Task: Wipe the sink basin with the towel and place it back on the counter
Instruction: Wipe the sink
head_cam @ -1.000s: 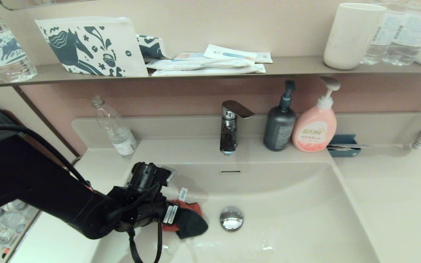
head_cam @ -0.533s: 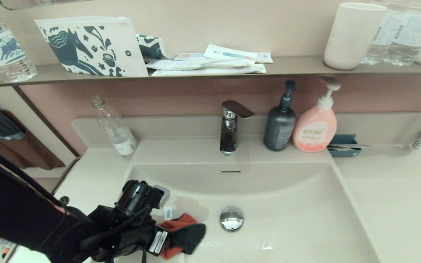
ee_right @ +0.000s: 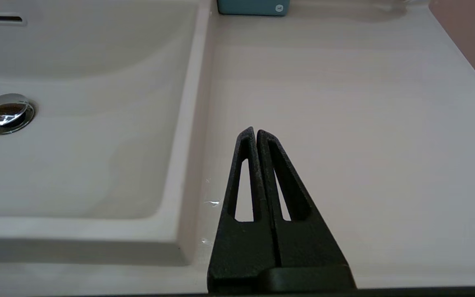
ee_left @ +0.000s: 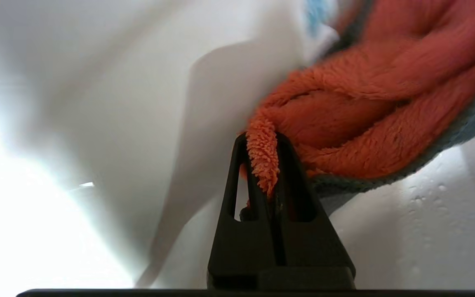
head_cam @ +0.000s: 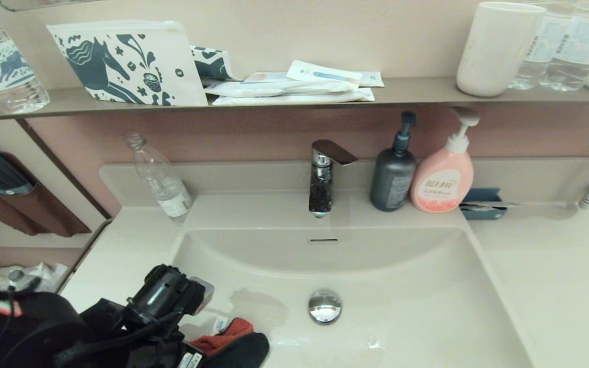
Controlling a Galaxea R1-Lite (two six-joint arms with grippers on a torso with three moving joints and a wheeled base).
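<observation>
Low in the sink basin (head_cam: 407,266), left gripper (ee_left: 262,144) pinching towel (ee_left: 369,103), right gripper (ee_right: 256,132) pressed together

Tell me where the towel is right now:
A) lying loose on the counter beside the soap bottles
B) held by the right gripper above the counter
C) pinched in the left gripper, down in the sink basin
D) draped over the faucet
C: the left gripper is shut on a fold of the towel, low in the sink basin near its front left corner.
</observation>
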